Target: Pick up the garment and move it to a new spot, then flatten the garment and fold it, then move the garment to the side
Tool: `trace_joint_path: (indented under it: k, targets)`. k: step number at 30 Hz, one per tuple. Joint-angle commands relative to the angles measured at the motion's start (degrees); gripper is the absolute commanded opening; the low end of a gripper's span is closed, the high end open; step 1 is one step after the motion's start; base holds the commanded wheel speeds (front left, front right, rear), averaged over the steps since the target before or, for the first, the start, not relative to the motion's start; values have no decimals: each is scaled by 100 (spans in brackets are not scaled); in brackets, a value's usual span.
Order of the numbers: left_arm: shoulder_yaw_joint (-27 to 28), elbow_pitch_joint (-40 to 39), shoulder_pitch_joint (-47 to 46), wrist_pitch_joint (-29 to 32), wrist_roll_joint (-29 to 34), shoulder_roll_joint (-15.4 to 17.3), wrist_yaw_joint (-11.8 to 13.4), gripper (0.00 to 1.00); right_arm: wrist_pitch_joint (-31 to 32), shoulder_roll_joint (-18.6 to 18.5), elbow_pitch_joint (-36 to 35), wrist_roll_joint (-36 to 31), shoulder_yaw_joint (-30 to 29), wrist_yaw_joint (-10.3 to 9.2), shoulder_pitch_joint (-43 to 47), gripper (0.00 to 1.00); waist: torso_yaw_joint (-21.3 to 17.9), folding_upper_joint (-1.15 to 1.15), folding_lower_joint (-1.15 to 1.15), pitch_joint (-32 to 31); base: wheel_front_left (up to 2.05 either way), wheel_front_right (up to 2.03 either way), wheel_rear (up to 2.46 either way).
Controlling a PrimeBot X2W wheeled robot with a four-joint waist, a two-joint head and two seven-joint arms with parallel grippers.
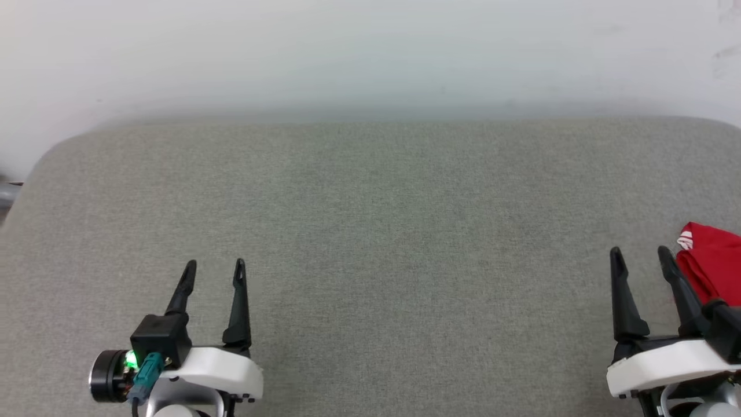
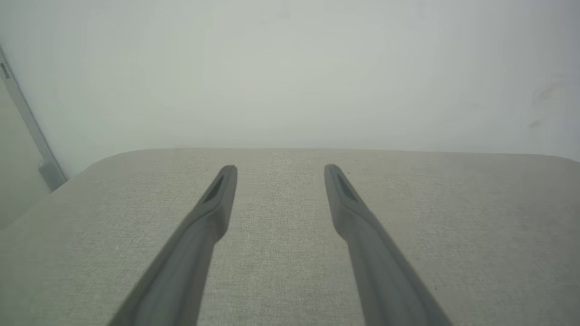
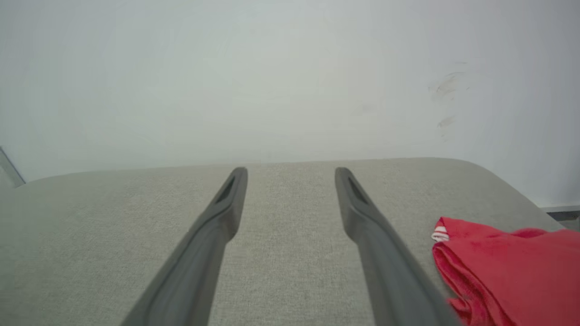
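In the head view, the left tool [image 1: 215, 263] is at the near left over the grey fabric worktop [image 1: 376, 231], its two dark fingers pointing to the far side with a clear gap between them, so it is released and grasps nothing. The right tool [image 1: 640, 250] is at the near right, also with its fingers apart and nothing between them. The garment [image 1: 715, 260] lies on the worktop at the right edge of this view, just beside the right finger of the right tool; it is a bunched red cloth with a small piece of red-and-white stripe trim at its far left corner, and part of it is cut off by the picture edge. I cannot tell if the finger touches it. Behind the worktop there is a pale wall [image 1: 370, 52]. In the left wrist view, the left tool [image 2: 279, 168] shows its two fingers spread wide above the bare worktop [image 2: 476, 226], with the wall [image 2: 290, 68] behind and a grey strip [image 2: 27, 122] on the far left. In the right wrist view, the right tool [image 3: 291, 170] is also spread and holds nothing. The garment [image 3: 512, 267] lies to the right of its right finger, near the rounded right corner of the worktop [image 3: 90, 226], and the white trim is at its far left tip. Some dark marks [image 3: 446, 83] are on the wall.
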Motion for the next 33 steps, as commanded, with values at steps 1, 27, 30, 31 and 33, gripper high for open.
trace_joint_path:
  k: [1,27,30,31,33]
  targets:
    - [58,36,82,-34,47,47,-41,100,108,31,-168,-21,29,-6,163,100,52,0,0,-73,0,0,0]
    - [466,305,764,-32,298,-205,-384,100,990,38,-1561,-39,140,-6,1386,100,-44,0,0,-636,0,0,0]
    - [496,339,767,-32,344,-238,-416,100,997,39,-1567,-35,160,-6,1395,100,-44,0,0,-647,0,0,0]
    - [505,347,767,-32,350,-250,-424,100,995,39,-1564,-33,160,-6,1396,100,-42,0,0,-651,0,0,0]
    - [527,365,764,-32,380,-270,-443,100,994,39,-1560,-34,168,-6,1391,100,-39,0,0,-654,0,0,0]
